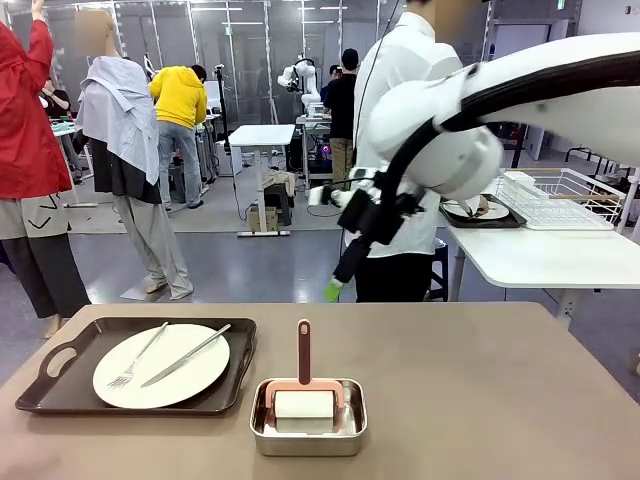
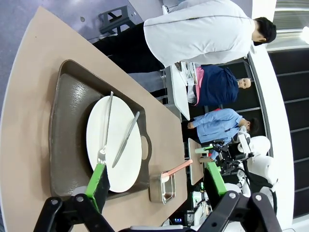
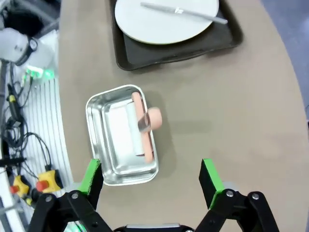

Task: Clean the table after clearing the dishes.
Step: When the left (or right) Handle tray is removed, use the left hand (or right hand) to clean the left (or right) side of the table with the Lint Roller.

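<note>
On the taupe table (image 1: 470,380), at the left, a dark brown tray (image 1: 45,385) carries one of the dishes, a white plate (image 1: 175,375) with a fork and a knife. The left wrist view looks down on the same plate (image 2: 123,159) and tray (image 2: 67,125); my left gripper (image 2: 155,181) hangs open above them, holding nothing. My right gripper (image 1: 335,288) is raised over the table's far middle. In its wrist view the right gripper (image 3: 150,176) is open and empty, high above the steel pan (image 3: 104,145). A second tray with a plate (image 1: 478,211) rests on the white side table.
A small steel pan (image 1: 308,420) with a pink-handled white roller (image 1: 304,375) stands at the front middle. A person in a white shirt (image 1: 395,70) stands at the far side. The white side table (image 1: 545,255) with a wire rack (image 1: 560,197) is at back right.
</note>
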`<state>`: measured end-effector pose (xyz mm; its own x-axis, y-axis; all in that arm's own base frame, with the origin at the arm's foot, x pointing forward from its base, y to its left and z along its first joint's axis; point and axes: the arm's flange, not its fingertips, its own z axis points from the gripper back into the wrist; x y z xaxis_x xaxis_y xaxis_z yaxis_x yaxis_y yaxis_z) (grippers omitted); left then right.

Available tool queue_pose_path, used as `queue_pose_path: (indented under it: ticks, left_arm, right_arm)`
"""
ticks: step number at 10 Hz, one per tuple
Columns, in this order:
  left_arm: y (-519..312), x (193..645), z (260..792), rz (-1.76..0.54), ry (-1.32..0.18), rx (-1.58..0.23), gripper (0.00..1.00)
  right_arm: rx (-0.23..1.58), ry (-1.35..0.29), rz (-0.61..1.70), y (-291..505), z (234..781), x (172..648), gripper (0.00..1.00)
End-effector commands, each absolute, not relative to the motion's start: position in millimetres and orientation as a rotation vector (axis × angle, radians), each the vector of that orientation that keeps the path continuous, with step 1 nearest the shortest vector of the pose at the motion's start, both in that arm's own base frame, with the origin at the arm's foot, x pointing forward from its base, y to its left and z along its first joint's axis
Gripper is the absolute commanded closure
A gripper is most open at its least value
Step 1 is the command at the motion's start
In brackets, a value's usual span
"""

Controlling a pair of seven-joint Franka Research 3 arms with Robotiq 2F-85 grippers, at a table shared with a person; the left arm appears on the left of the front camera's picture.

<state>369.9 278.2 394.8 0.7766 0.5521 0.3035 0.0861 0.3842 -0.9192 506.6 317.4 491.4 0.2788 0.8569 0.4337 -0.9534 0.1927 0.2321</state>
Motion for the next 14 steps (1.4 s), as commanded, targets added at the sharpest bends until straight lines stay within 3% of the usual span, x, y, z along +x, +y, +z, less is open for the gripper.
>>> queue_pose_path:
  ticks: [1,7,14]
  left_arm:
    - [280,368,396,0.32,-0.651,-1.171,0.0]
    - [280,368,396,0.32,-0.651,-1.171,0.0]
    - [280,368,396,0.32,-0.651,-1.171,0.0]
  right_arm:
    - [0.413,-0.175,1.393,344,487,523,0.0]
    - [0.388,0.043,1.569,398,460,520,0.0]
    - [0.374,0.18,1.576,417,405,506,0.0]
